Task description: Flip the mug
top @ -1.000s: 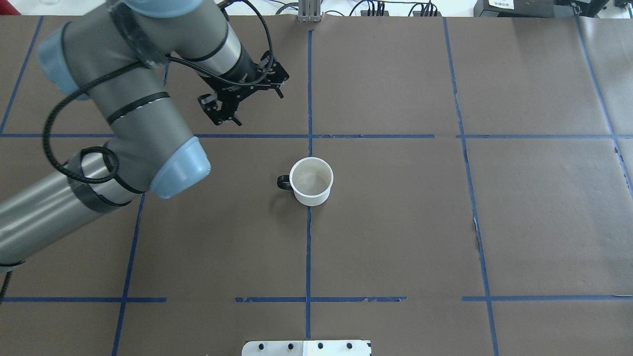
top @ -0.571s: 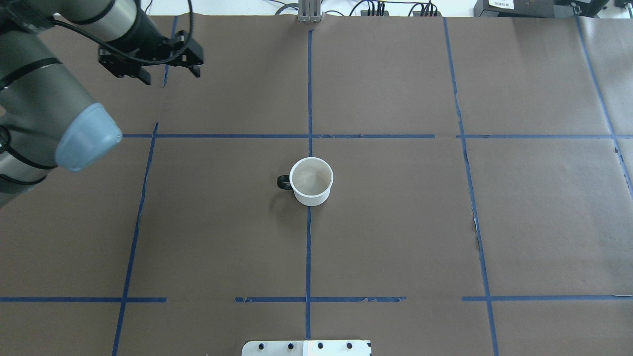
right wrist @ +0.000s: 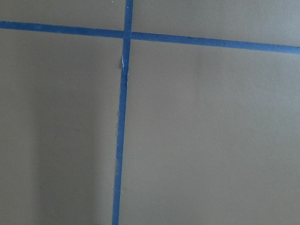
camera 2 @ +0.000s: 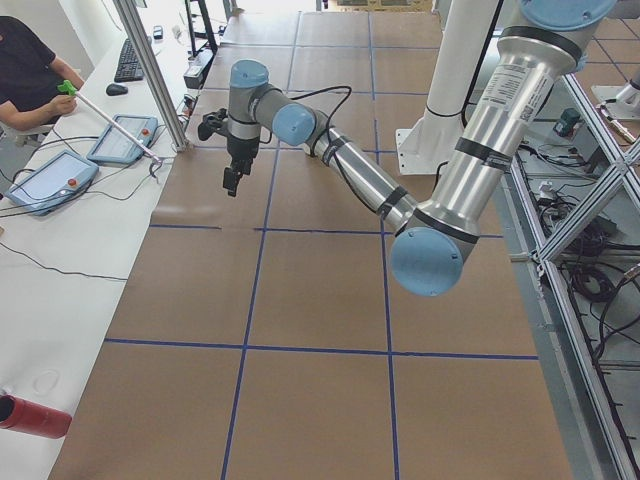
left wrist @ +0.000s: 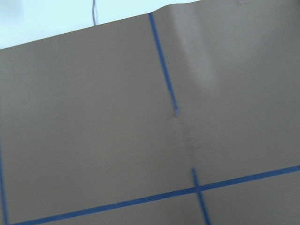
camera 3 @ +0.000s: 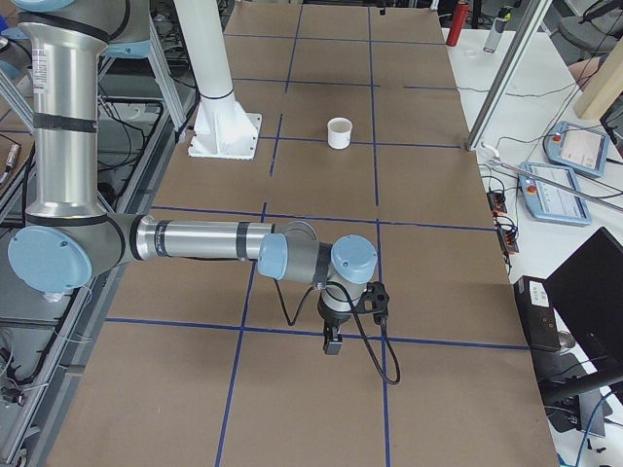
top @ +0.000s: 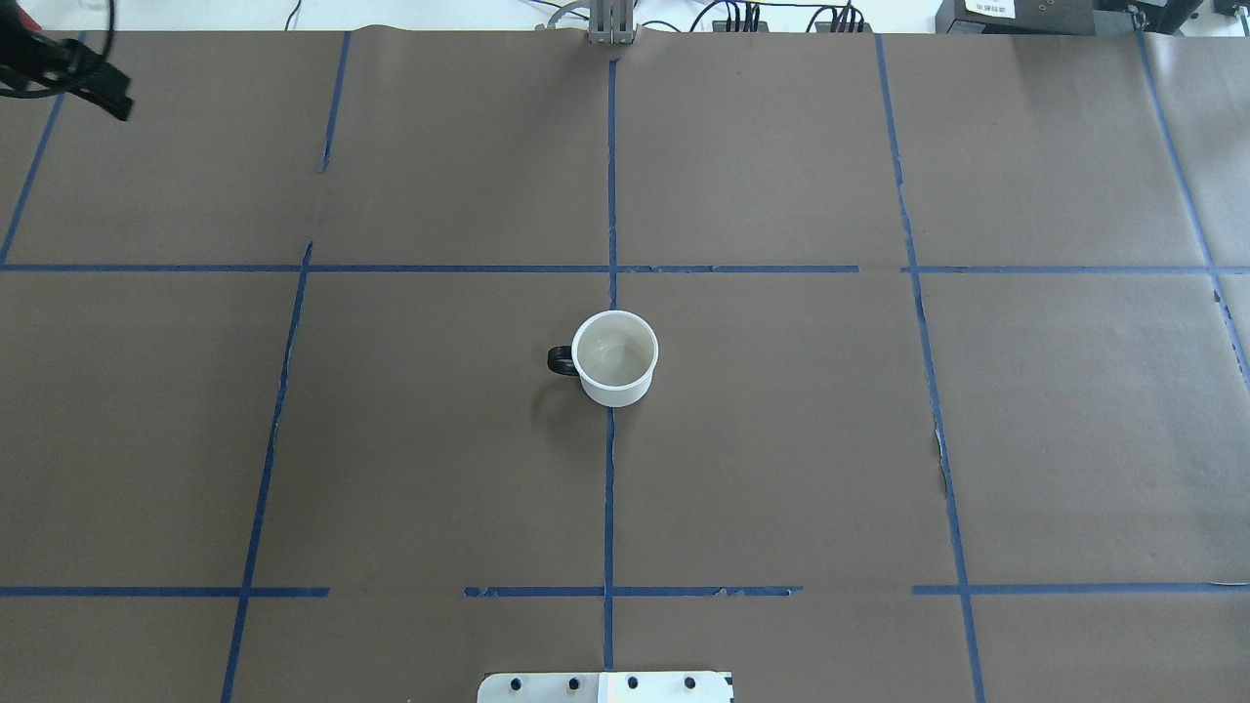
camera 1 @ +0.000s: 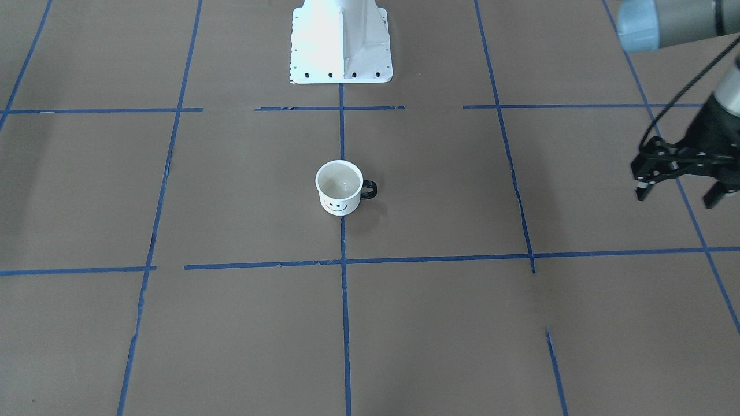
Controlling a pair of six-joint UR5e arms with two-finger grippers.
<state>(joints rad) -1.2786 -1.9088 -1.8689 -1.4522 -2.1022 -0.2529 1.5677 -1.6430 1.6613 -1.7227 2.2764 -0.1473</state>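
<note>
The mug point(top: 613, 357) is small and white and stands upright, mouth up, at the middle of the brown table. Its black handle points to the robot's left. Its smiley face shows in the front-facing view point(camera 1: 340, 195). It also shows far off in the exterior right view point(camera 3: 339, 132). My left gripper point(camera 1: 676, 195) is open and empty, well away from the mug at the table's far left; one finger point(top: 109, 101) shows in the overhead view. My right gripper point(camera 3: 336, 341) hangs low over the table at its right end, and I cannot tell whether it is open or shut.
The white robot base plate point(camera 1: 341, 40) stands behind the mug on the robot's side. Blue tape lines cross the brown paper. A metal post point(top: 610, 20) stands at the far edge. An operators' bench with tablets point(camera 2: 45, 180) runs along the far side.
My left arm has swung away from beyond and left of the mug to the table's far left and has nearly left the overhead view. The mug has not moved.
</note>
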